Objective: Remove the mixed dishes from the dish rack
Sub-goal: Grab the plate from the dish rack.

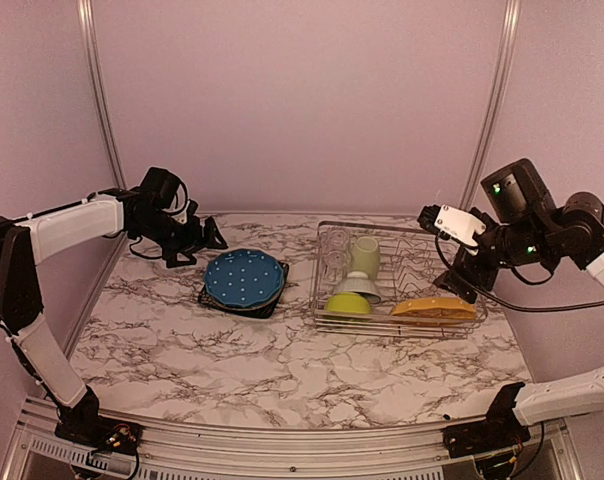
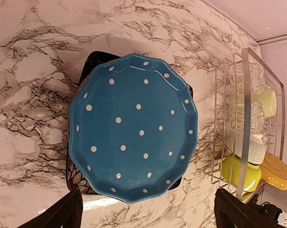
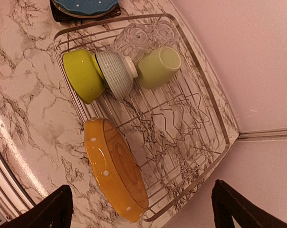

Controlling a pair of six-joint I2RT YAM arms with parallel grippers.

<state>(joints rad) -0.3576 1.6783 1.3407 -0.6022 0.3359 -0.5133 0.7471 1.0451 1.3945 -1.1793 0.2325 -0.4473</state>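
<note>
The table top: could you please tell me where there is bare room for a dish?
Bare marble runs along the near edge, before the blue plate and the dish rack. The rack's left end is crowded with bowls, mug, glass.

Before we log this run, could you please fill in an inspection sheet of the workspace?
Surface: marble-patterned table.
Job's things: blue plate stacked on dark square plate, left of the dish rack; orange dotted plate, lime green bowl, small white bowl, pale green mug, clear glass inside it.
Clutter: nothing seen.
Grippers: left gripper and right gripper open, empty, raised.
Cables: black cable looping from the right arm.
Surroundings: plain walls, metal corner rails.
</note>
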